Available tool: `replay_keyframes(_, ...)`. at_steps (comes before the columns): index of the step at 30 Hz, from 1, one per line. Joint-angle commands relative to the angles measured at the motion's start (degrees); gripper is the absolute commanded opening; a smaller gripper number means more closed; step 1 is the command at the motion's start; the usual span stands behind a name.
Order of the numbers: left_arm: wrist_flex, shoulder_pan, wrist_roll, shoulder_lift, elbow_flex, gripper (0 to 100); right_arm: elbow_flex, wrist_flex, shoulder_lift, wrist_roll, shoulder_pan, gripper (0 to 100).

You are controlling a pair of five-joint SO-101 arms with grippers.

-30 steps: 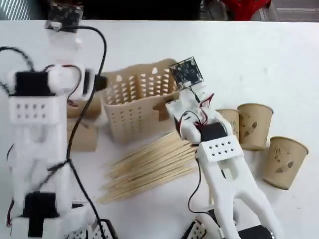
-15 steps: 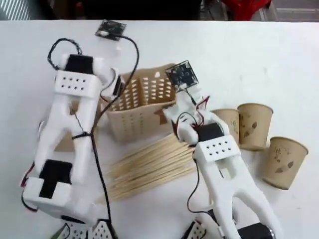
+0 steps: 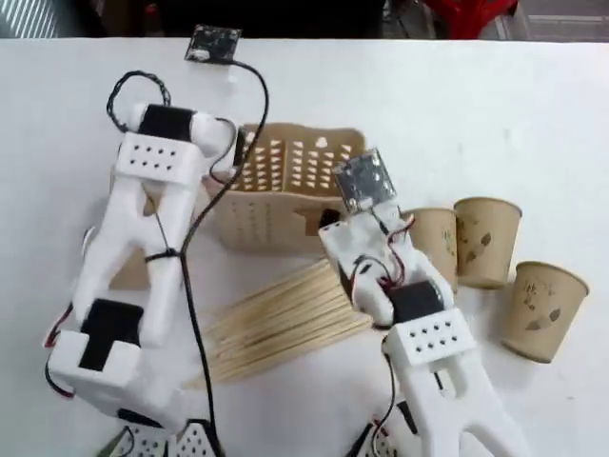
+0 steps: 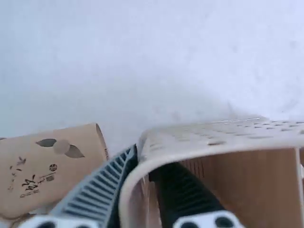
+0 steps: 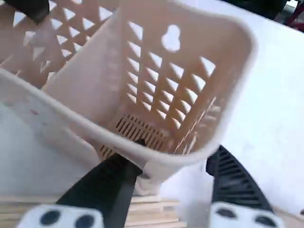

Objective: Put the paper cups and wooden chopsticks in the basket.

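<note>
Basket (image 3: 285,181): upright on the bench (image 3: 495,105), mid-bench toward the far edge, with both arms at it. Left end effector (image 4: 145,161) straddles the wall at the basket's left end, 1 finger inside and 1 outside, and appears pinched on it. Right end effector (image 5: 178,147) is spread around the basket's near right corner. 1 finger touches the wall; the other stands apart from it.

Progress, judged: 0 items loaded. The compartment seen from the right wrist shows bare slotted floor.
- 3 paper cups (image 3: 487,240) lie on their sides grouped toward the right edge, the nearest just beside the right arm.
- A 4th cup (image 4: 47,166) lies on its side just beside the basket's left end.
- Wooden chopsticks (image 3: 285,319) lie in a loose sheaf between the basket and the near edge.

All of it is left to load. The step in hand looks like positioning the basket.

Surface: plain white bench. Room: dark beyond the far edge, with a red object (image 3: 471,14) past the far right corner.
</note>
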Motion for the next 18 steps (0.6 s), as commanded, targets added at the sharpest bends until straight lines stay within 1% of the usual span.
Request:
replay_keyframes(1,-2.0,-0.6,1.7,-0.3,-2.1,2,8.4,-12.2,-1.5,0.6,0.2,21.1)
replay_keyframes(3,-2.0,-0.6,1.7,-0.3,-2.1,2,11.8,-17.0,-2.3,0.6,0.1,21.1)
replay_keyframes(5,-1.9,-0.6,2.1,-0.3,-2.1,2,14.4,-19.5,-2.9,0.6,0.1,21.1)
replay_keyframes(10,-2.5,-1.6,4.0,-0.3,-2.2,2,17.4,-19.1,-6.5,0.6,0.2,21.1)
replay_keyframes(12,-2.1,-2.3,4.1,-0.3,-3.1,2,17.8,-16.5,-9.2,0.6,-0.1,21.1)
replay_keyframes(15,-1.5,-3.6,4.2,-0.3,-5.2,2,17.8,-8.3,-14.1,0.6,-0.3,22.7)
replay_keyframes(16,-0.7,-3.6,4.7,-0.3,-5.8,2,17.8,-5.6,-16.0,0.6,-0.1,25.5)
replay_keyframes(18,0.3,-3.3,5.4,-0.2,-6.6,2,17.8,-0.9,-19.5,0.6,0.1,34.8)
